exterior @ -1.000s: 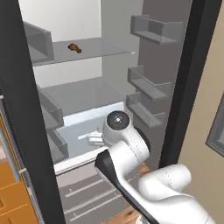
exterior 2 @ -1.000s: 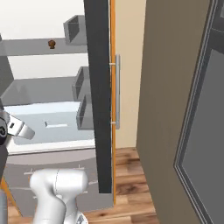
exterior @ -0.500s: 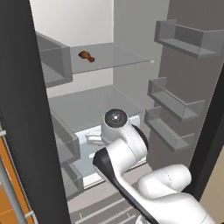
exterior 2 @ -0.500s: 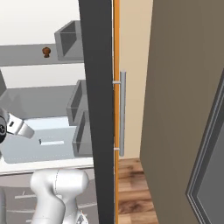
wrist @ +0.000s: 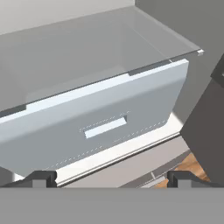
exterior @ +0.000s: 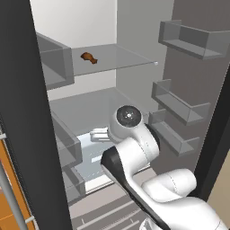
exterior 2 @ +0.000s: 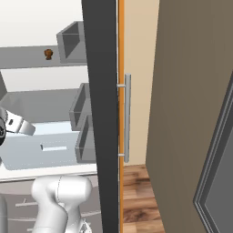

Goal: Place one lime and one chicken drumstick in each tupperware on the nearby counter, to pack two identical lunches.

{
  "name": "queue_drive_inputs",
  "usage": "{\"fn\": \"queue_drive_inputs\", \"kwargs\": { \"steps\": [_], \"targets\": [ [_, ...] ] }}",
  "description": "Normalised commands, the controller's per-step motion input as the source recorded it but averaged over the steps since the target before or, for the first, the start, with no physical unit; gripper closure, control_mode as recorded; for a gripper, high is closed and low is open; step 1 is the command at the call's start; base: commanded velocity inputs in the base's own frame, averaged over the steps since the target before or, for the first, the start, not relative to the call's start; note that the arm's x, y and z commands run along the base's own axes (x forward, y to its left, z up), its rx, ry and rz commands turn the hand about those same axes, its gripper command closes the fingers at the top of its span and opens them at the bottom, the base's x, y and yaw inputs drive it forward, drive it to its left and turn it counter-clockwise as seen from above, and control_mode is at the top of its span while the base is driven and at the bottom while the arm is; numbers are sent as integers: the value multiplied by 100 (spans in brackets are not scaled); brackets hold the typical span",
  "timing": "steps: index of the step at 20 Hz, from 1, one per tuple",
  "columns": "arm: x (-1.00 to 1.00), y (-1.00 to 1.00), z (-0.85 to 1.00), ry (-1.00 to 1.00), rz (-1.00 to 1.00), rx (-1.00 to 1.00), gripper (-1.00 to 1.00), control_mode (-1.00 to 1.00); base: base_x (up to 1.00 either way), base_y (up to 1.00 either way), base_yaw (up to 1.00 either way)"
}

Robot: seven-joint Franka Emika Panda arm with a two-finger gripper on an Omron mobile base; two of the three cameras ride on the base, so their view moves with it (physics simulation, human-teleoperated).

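The jaws [wrist: 111, 177] stand wide apart and hold nothing; their two dark fingertips [wrist: 40, 177] are at the two sides of the hand view. Just ahead of the jaws is the pale crisper drawer [wrist: 105, 127] of the open fridge, with its slot handle [wrist: 105, 127] between the fingertips. One chicken drumstick [exterior: 89, 57] lies well above the jaws on the glass shelf [exterior: 112, 56], far back. In the right base view this chicken drumstick [exterior 2: 48, 54] lies on the same shelf, above the arm

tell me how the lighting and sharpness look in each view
Left base view: flat even light, the chicken drumstick small and soft-edged on its glass shelf. Right base view: dark door edge against bright interior. Hand view: crisp drawer, bright white ledge beneath it.
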Motion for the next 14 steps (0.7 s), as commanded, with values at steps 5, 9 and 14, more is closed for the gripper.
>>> {"fn": "queue_drive_inputs", "kwargs": {
  "steps": [5, 9, 14],
  "targets": [
    [2, -17, 100, -13, 44, 0, -100, -100, 0, 0, 0],
    [33, -18, 100, 0, 39, 0, -100, -100, 0, 0, 0],
    [58, -7, 100, 4, 13, -1, -100, -100, 0, 0, 0]
  ]
}}
